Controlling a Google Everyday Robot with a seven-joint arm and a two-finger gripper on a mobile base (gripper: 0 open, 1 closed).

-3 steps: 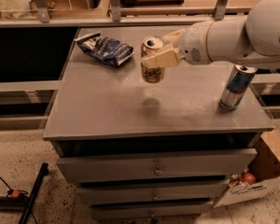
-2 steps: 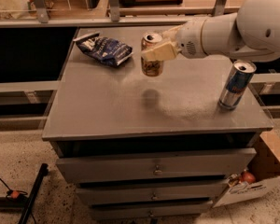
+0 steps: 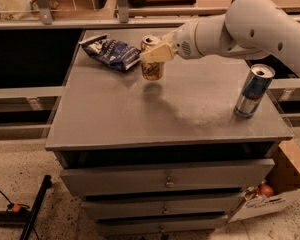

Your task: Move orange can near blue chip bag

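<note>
The orange can (image 3: pixel 153 69), orange-tan with a silver top, is held upright just above the grey cabinet top (image 3: pixel 115 119), close to the right of the blue chip bag (image 3: pixel 112 52). My gripper (image 3: pixel 155 54) reaches in from the right on a white arm and is shut on the can's upper part. The crumpled dark blue bag with white print lies at the back left of the cabinet top. A small gap separates the can from the bag's right end.
A taller slim blue-and-silver can (image 3: pixel 253 90) stands near the cabinet's right edge. Drawers (image 3: pixel 166 180) front the cabinet below. A cardboard box (image 3: pixel 285 184) with items sits on the floor at the right. Shelving runs along the back.
My gripper has carried the orange can left and farther back, closer to the blue chip bag. The blue-and-silver can and the bag have not moved.
</note>
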